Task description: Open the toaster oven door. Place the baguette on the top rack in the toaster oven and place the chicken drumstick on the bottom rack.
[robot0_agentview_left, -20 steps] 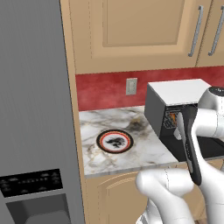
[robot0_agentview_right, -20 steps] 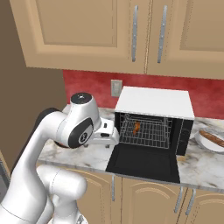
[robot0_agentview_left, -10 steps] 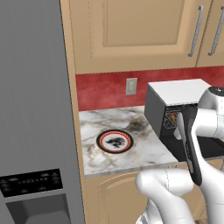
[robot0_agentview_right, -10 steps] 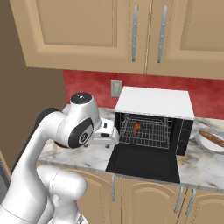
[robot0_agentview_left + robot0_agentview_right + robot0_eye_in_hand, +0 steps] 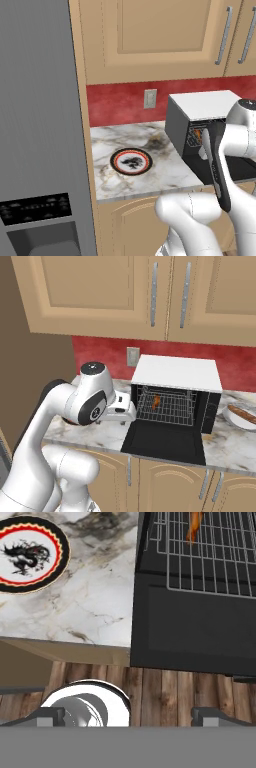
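The fridge [image 5: 35, 125] flanks the counter's [image 5: 170, 172] left end. The toaster oven [image 5: 177, 386] sits mid-counter against the back wall, and the toaster oven door [image 5: 165, 441] lies flat open, overhanging the front edge. An orange-brown piece, seemingly the chicken drumstick [image 5: 156, 402], rests on a wire rack [image 5: 167, 408]; which rack, I cannot tell. A brownish item, likely the baguette [image 5: 242, 415], waits on a plate [image 5: 231, 417] at the right end. The gripper [image 5: 127, 714], fingers spread and empty, hangs beside the door's left edge. Swinging across could clip the door; a low approach could snag the rack.
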Controlling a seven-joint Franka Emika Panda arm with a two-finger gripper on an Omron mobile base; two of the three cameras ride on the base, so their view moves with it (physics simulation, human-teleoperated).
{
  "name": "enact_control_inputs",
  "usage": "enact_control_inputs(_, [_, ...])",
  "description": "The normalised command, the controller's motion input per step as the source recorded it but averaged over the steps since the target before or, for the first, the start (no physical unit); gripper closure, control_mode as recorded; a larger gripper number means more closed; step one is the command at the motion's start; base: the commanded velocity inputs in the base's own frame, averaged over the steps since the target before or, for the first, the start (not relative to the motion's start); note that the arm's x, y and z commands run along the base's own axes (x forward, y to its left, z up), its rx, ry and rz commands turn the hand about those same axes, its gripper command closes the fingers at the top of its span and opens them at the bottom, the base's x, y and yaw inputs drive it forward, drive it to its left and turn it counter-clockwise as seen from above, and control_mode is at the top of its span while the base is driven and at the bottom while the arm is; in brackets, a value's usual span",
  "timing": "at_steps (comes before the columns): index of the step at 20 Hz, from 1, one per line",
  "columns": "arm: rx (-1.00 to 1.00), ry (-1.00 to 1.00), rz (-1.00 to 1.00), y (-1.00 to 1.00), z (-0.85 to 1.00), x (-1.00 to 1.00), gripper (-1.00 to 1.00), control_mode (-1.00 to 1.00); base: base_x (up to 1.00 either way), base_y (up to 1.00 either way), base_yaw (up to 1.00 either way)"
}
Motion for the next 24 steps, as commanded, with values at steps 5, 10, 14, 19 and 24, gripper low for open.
enact_control_inputs(5, [0.0, 0.0, 0.0, 0.0, 0.0, 0.0, -1.0, 1.0, -0.98, 0.02, -0.01])
enact_control_inputs(10, [0.0, 0.0, 0.0, 0.0, 0.0, 0.0, -1.0, 1.0, -0.51, -0.47, -0.05])
enact_control_inputs(14, [0.0, 0.0, 0.0, 0.0, 0.0, 0.0, -1.0, 1.0, -0.13, -1.0, 0.0])
enact_control_inputs(19, [0.0, 0.0, 0.0, 0.0, 0.0, 0.0, -1.0, 1.0, -0.05, -1.0, 0.0])
enact_control_inputs(24, [0.0, 0.0, 0.0, 0.0, 0.0, 0.0, -1.0, 1.0, 0.19, -1.0, 0.0])
